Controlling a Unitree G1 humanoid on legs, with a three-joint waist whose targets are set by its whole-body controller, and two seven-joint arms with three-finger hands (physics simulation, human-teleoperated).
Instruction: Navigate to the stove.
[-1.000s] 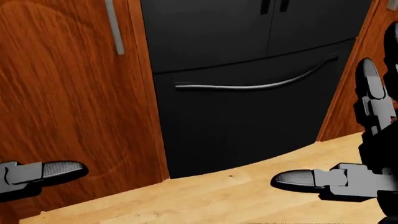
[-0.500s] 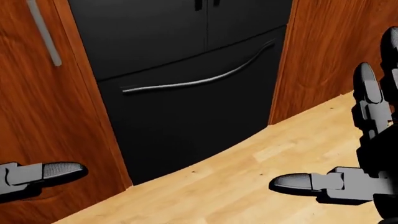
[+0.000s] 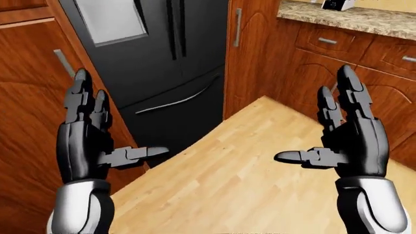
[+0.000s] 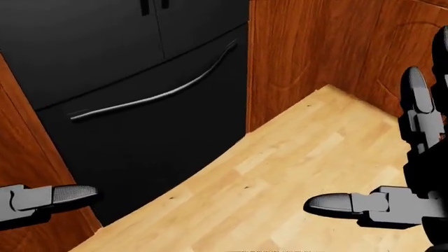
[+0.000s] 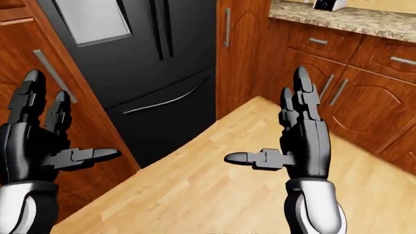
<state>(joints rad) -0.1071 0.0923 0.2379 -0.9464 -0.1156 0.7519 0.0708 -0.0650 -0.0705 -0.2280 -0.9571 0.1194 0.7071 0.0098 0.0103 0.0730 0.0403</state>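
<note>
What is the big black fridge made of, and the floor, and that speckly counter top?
The fridge looks like smooth dark-coated metal, faintly glossy. The floor looks like pale wood planks, with visible grain and seams. The counter top looks like speckled stone, maybe granite.

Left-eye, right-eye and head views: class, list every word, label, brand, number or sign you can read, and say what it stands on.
No readable text in any view.
Tall black fridge: no brand or label shows on its doors; the pale grey panel is blank.
Small white device with a dark face on the speckled stone counter: too small and cut off to read.
Reddish wooden cabinets: no markings.
</note>
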